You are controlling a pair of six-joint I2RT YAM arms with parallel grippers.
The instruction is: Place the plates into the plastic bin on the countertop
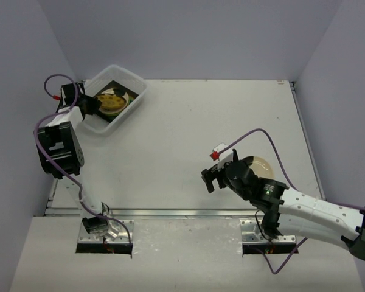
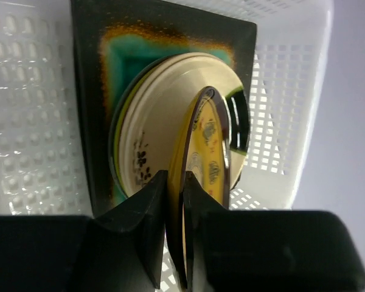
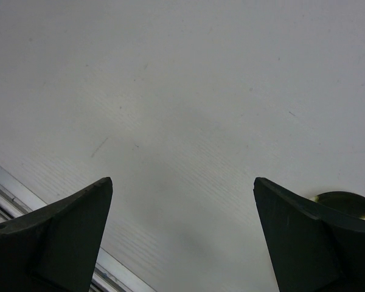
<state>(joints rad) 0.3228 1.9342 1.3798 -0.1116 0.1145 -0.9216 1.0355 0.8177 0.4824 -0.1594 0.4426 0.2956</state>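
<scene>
Patience pays at this step: the left jaws are clenched on the rim of a mustard-patterned plate [image 2: 208,176], holding it on edge over the plastic bin [image 2: 280,121] at the far left corner of the counter [image 1: 188,121]. To finish well, I judge the wrist should roll the plate towards flat and lower it close over the stack before letting go. Dropped on edge, it could clatter, chip, or wedge against the slotted wall. Centring matters too, since the bin looks barely wider than what lies in it. Inside, a dark-rimmed square plate [image 2: 140,48] with a teal centre covers the bottom. On it sits a stack of rounds, where a lime green edge peeks from under a cream plate [image 2: 152,121] with a small dark pattern. How many rounds are stacked I cannot tell. The right jaws hang released over bare counter, grasping nothing, with a loose cream plate [image 1: 258,164] just beside them, not yet in the bin.
</scene>
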